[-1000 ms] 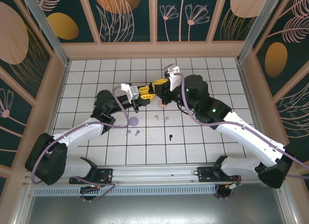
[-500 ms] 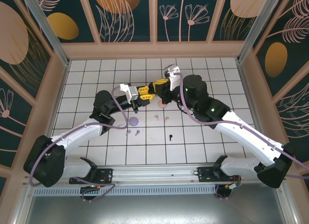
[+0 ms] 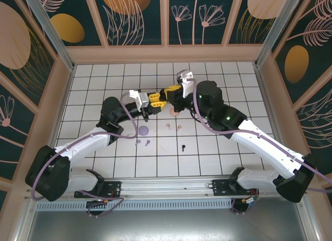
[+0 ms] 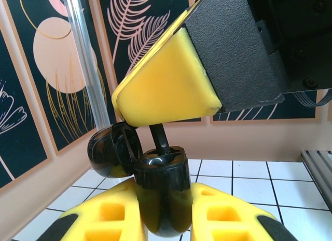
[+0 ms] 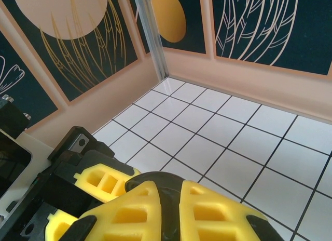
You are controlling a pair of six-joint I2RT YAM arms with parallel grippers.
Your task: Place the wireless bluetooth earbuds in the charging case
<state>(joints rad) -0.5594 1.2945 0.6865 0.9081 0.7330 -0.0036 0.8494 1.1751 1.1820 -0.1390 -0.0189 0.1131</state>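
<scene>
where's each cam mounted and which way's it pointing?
Top external: above and behind the bases, looking down on the white tiled table; both arms show, jaws meeting mid-table.
Left wrist: on the left arm, facing a wall; its yellow jaws grip the glossy black charging case.
Right wrist: on the right arm, facing a corner; its yellow jaws pinch a black stemmed earbud.
Shared: each wrist view catches the other arm's jaws.
</scene>
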